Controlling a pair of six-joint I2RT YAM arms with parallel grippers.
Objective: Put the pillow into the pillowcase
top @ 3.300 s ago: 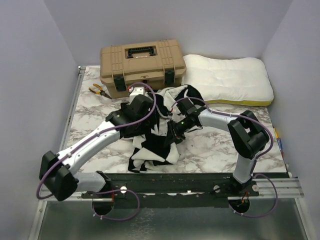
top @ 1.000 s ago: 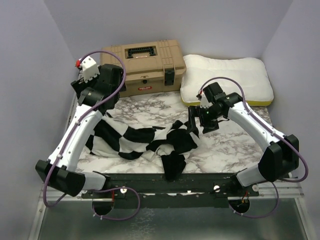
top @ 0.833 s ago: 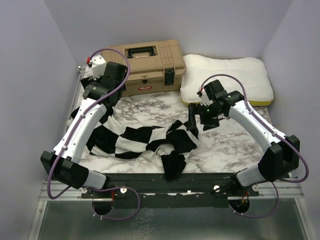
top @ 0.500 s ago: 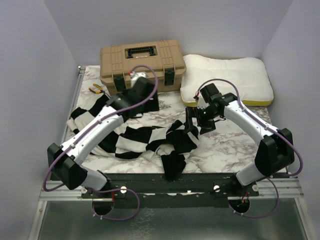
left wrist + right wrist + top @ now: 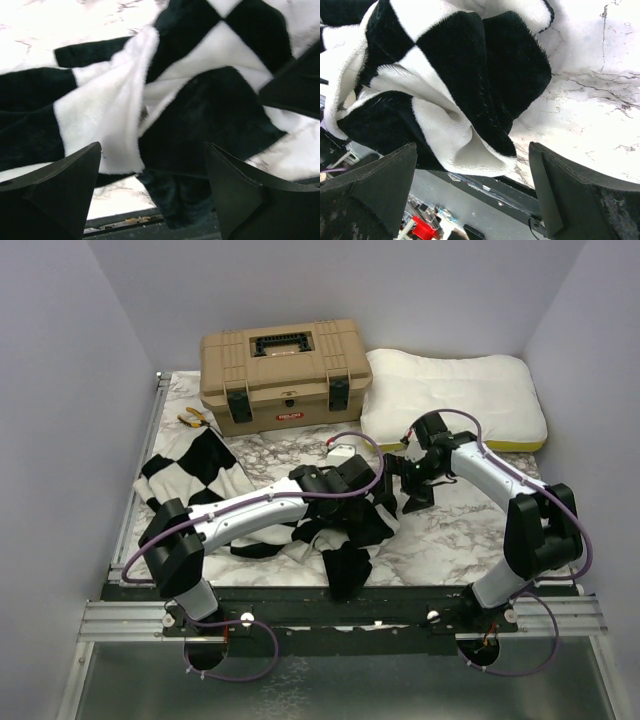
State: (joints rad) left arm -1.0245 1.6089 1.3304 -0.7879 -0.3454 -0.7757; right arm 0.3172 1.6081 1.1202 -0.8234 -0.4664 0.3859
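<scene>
- Your left gripper (image 5: 152,150) is spread wide and holds nothing. Its wrist view shows mostly rumpled black and white folds of the pillowcase (image 5: 195,470) beyond the fingers.
- Your left arm runs from the near left corner of the table (image 5: 470,530) across the cloth, and its wrist ends about the middle of the table.
- Your right gripper (image 5: 472,150) is also spread wide and holds nothing. A bunched fold of the pillowcase lies just ahead of its fingers; you cannot tell from these views whether the tips touch the cloth.
- The two grippers sit close together over the right end of the pillowcase, near the table's middle.
- The pillowcase lies crumpled on the near half of the table. It stretches from close to the left edge to about the centre, and one flap hangs over the near edge.
- The pillow (image 5: 460,400) lies flat in the far right corner with its yellow strip along the near side. It is outside the pillowcase and apart from it.
- A tan toolbox (image 5: 285,370) stands closed at the far edge, just beside the pillow's left end.
- A pair of pliers (image 5: 193,418) lies by the toolbox's left end, towards the far left corner.
</scene>
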